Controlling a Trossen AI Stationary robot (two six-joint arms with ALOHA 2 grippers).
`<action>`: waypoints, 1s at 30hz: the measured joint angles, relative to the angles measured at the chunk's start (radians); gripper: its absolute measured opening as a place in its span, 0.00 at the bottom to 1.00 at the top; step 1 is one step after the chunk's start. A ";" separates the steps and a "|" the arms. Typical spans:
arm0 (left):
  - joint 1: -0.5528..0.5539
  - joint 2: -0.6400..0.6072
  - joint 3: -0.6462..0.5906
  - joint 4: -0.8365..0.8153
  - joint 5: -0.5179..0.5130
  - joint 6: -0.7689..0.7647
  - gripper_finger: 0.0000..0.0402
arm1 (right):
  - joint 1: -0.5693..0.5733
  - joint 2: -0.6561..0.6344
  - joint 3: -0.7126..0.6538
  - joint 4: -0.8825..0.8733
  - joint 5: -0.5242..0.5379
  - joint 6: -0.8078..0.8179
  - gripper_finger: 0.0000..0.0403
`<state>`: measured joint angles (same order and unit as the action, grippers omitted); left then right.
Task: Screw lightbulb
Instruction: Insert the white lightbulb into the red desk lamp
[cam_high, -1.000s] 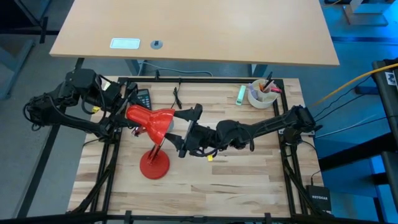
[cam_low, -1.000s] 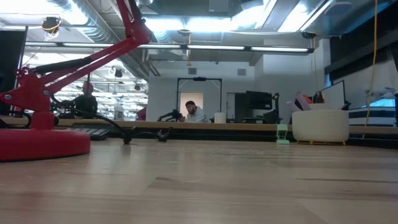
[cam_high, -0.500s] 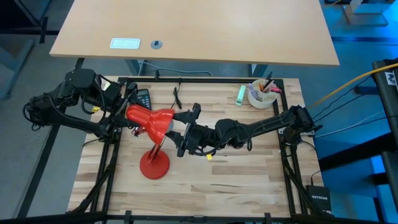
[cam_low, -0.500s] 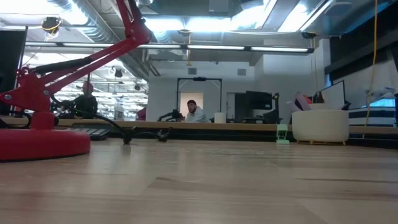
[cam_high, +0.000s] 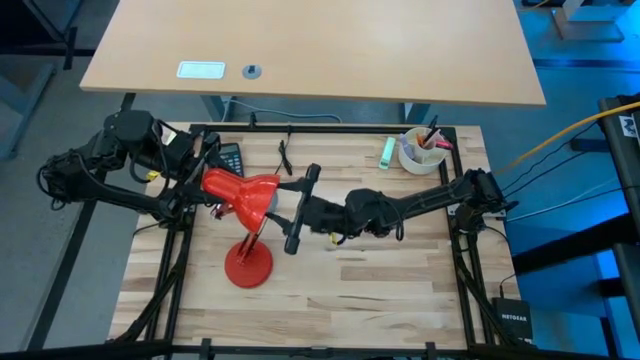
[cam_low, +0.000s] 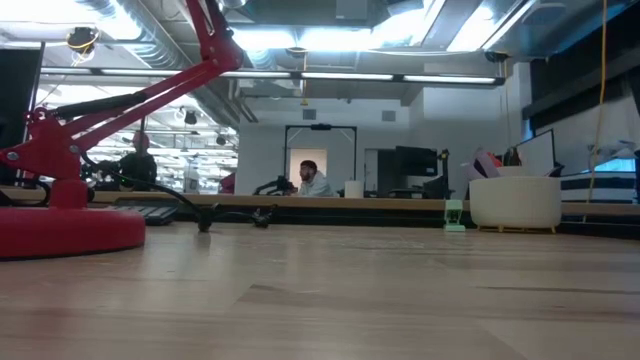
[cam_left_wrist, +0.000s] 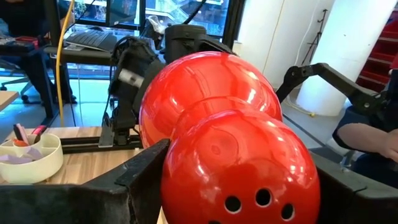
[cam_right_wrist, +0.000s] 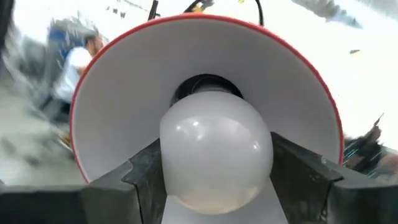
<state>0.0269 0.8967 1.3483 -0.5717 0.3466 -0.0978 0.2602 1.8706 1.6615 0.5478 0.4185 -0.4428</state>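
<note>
We see the right end effector (cam_right_wrist: 214, 180) gripping the lightbulb (cam_right_wrist: 216, 155), rotated since earlier, screwing into the shade (cam_right_wrist: 124, 99); left end effector (cam_left_wrist: 236, 186) clamps the shade.

Lightbulb (cam_right_wrist: 216, 151) — frosted white; lamp shade (cam_right_wrist: 112, 118) white inside, red-rimmed.

An open-plan office lab: exposed ceiling ducts (cam_low: 150, 40), long desks (cam_low: 330, 203), and a seated person (cam_low: 314, 181).
</note>
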 joint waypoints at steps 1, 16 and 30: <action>0.000 0.000 0.000 0.000 0.001 0.000 0.66 | -0.003 0.000 0.000 -0.001 -0.009 0.078 0.59; -0.001 -0.002 0.002 -0.017 0.003 0.029 0.66 | -0.057 -0.005 0.002 -0.066 -0.149 1.272 0.59; -0.001 -0.002 0.002 -0.018 0.001 0.043 0.66 | -0.057 -0.002 0.001 -0.049 -0.159 1.482 0.62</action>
<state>0.0261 0.8948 1.3499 -0.5896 0.3477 -0.0551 0.2028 1.8690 1.6627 0.4985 0.2600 1.0389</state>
